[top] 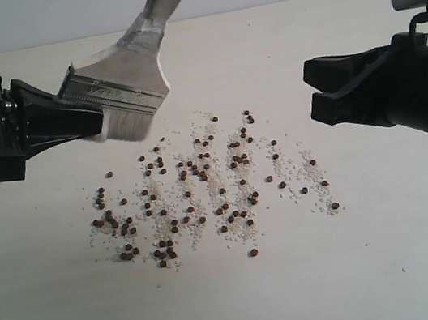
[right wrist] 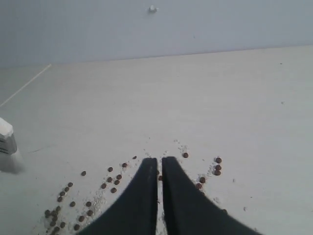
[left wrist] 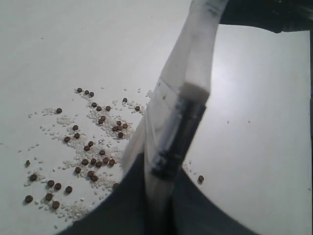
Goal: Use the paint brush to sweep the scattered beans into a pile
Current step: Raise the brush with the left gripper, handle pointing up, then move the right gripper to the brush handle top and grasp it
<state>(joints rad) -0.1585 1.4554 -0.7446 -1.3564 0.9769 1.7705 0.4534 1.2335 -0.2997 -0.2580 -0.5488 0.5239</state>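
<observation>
The beans [top: 202, 186] lie scattered in a wide patch mid-table, mixed with whitish crumbs. My left gripper [top: 96, 118] is shut on the paint brush [top: 116, 90] at its silver band. The cream handle slants up and away, and the pale bristles [top: 127, 123] point down behind the patch's left side. They do not touch the table. In the left wrist view the brush [left wrist: 193, 78] runs out from my gripper [left wrist: 161, 196] with beans [left wrist: 93, 142] beside it. My right gripper [top: 319, 91] hangs shut and empty to the right of the patch, its tips [right wrist: 159, 161] over some beans [right wrist: 112, 182].
The pale table [top: 395, 261] is bare around the patch, with a wall behind it. A corner of the brush [right wrist: 6, 139] shows at the edge of the right wrist view. A few stray beans [top: 253, 252] lie at the near side of the patch.
</observation>
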